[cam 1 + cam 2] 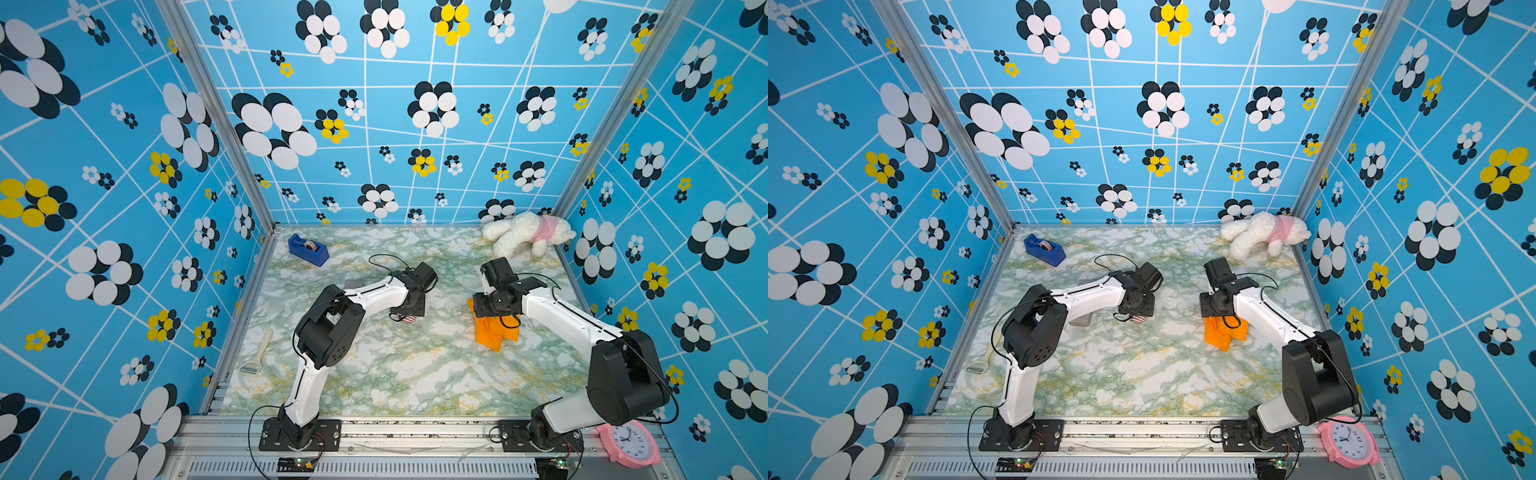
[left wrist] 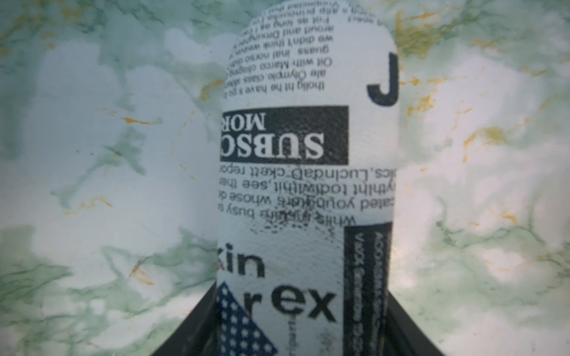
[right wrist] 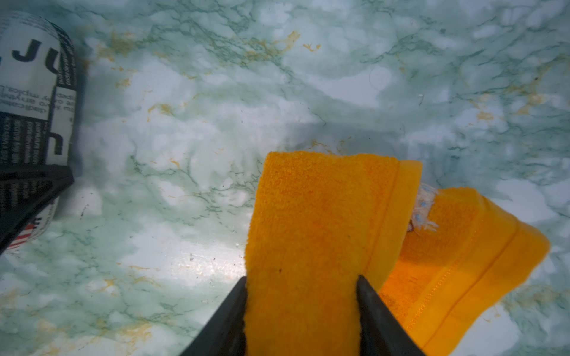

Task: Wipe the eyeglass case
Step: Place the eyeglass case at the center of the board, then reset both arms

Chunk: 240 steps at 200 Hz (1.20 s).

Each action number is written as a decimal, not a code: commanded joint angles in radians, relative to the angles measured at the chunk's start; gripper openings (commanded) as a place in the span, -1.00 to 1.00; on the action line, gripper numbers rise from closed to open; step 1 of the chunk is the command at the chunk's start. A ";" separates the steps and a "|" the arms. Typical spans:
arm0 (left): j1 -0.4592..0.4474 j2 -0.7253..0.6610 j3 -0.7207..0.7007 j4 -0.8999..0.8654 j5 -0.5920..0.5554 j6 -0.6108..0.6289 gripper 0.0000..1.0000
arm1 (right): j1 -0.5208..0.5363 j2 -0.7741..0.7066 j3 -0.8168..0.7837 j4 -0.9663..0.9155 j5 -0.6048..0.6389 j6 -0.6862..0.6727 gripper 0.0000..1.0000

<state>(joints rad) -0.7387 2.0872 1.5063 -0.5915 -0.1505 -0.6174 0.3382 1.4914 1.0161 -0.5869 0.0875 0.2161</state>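
The eyeglass case [image 2: 308,154], covered in newspaper print, lies on the marble tabletop [image 1: 415,374]. My left gripper [image 2: 303,308] is opening around it, both fingers along its long sides. In both top views only its striped end [image 1: 409,319] [image 1: 1138,319] shows under the left gripper [image 1: 407,312]. An orange cloth [image 3: 324,215] [image 1: 490,336] rests partly on the table to the right of the case. My right gripper [image 3: 302,283] [image 1: 494,316] holds a folded band of it, which fills the gap between the fingers. The right wrist view also shows the case [image 3: 30,77] off to one side.
A blue tape dispenser [image 1: 308,248] stands at the back left. A white plush dog [image 1: 528,235] lies in the back right corner. A cream-handled tool [image 1: 259,353] lies near the left edge. A pink clock [image 1: 629,442] sits on the front rail.
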 commanded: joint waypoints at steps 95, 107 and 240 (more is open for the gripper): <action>-0.014 -0.216 -0.001 -0.021 0.013 0.065 0.98 | 0.004 -0.145 0.056 -0.035 -0.012 -0.035 0.26; -0.004 -0.302 -0.036 0.003 0.023 0.114 0.98 | 0.003 -0.172 0.053 -0.002 0.009 -0.047 0.43; 0.565 -1.187 -1.009 0.768 -0.108 0.628 0.97 | -0.145 -0.436 -0.578 1.047 0.286 -0.251 0.99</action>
<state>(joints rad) -0.2302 0.9123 0.6842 -0.0048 -0.2703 -0.0944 0.2008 1.0031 0.5243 0.2832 0.3153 0.0029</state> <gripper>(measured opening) 0.990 0.996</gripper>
